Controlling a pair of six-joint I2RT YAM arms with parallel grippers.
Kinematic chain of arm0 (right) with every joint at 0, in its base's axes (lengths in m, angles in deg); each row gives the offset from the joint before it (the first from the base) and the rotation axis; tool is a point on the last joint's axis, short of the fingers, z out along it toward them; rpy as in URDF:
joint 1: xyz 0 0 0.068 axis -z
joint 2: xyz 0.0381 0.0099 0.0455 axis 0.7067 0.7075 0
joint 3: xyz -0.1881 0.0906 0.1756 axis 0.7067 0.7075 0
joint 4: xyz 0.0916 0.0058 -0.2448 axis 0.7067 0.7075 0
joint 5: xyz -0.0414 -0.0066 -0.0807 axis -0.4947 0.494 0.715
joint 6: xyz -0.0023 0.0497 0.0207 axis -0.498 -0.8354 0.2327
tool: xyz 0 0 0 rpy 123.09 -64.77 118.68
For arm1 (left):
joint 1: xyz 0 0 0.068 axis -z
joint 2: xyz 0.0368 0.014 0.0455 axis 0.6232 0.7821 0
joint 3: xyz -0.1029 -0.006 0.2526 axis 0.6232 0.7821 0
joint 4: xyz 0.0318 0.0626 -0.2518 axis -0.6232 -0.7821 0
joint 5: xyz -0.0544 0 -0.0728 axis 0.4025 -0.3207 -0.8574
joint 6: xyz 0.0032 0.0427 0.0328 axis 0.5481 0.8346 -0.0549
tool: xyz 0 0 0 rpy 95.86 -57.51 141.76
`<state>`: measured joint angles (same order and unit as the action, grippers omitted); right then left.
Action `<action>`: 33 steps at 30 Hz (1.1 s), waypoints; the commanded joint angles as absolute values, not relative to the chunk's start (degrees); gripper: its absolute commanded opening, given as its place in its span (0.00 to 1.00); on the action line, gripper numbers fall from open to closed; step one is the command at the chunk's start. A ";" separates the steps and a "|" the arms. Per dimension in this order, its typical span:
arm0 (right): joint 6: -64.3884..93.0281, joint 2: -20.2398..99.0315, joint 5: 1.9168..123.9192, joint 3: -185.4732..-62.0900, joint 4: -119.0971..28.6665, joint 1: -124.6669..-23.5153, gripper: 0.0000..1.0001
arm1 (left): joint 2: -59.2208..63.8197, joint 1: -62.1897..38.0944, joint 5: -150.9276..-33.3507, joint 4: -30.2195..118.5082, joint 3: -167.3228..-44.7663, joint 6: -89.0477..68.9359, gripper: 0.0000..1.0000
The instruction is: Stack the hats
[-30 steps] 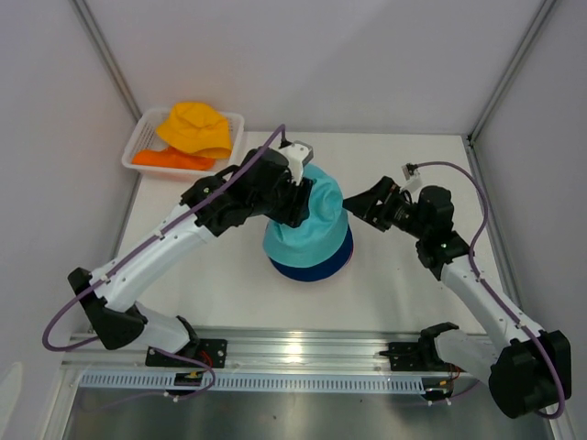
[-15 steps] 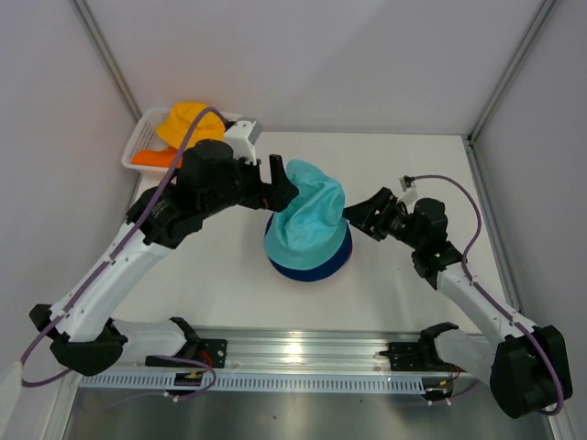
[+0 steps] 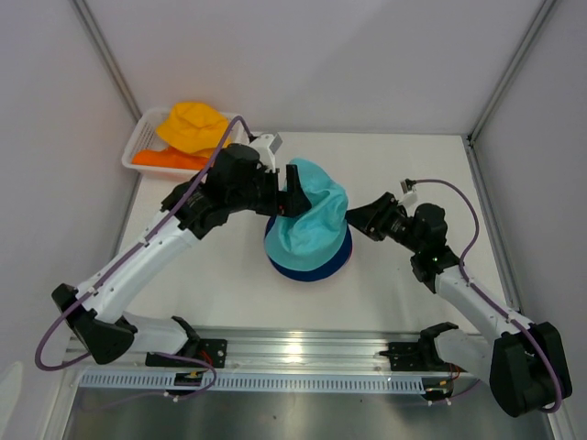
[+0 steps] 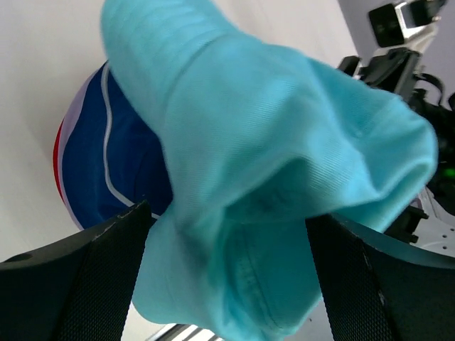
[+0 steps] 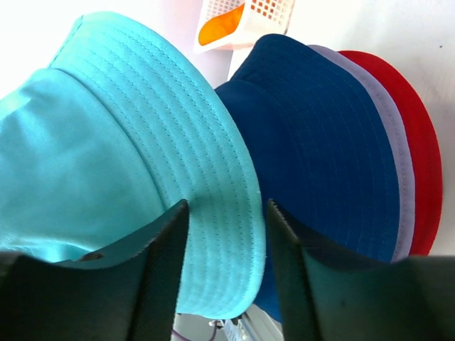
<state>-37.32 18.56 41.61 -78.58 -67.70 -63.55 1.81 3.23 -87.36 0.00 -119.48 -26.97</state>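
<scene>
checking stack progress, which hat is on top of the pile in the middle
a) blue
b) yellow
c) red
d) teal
d: the teal hat lies crumpled over the blue hat, while the yellow hat is off in the basket.

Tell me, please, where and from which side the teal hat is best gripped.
I would grip the teal hat by its flat, stitched brim, coming from the right, where the right end effector straddles the edge. The crown is crumpled and leaning, so it probably gives no firm hold.
</scene>
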 commanded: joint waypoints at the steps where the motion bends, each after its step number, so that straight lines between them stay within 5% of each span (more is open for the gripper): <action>1: -37.75 17.90 41.99 -78.38 -71.39 -63.86 0.50 | 0.46 0.66 -90.80 3.89 -116.76 -31.16 0.91; 8: -39.33 18.52 41.20 -77.24 -73.58 -63.77 0.29 | 0.37 -0.40 -90.03 5.48 -115.70 -31.61 0.89; 13: -39.60 17.65 40.59 -77.68 -72.97 -63.77 0.00 | 0.99 -0.66 -85.91 3.46 -115.44 -32.22 0.88; 28: -37.14 13.95 45.69 -80.05 -59.61 -62.81 0.00 | -15.88 -18.40 -89.15 2.75 -111.75 -33.02 1.00; 33: -36.44 14.30 46.39 -80.58 -58.21 -62.89 0.00 | -20.89 -22.81 -95.99 8.36 -97.90 -39.24 1.00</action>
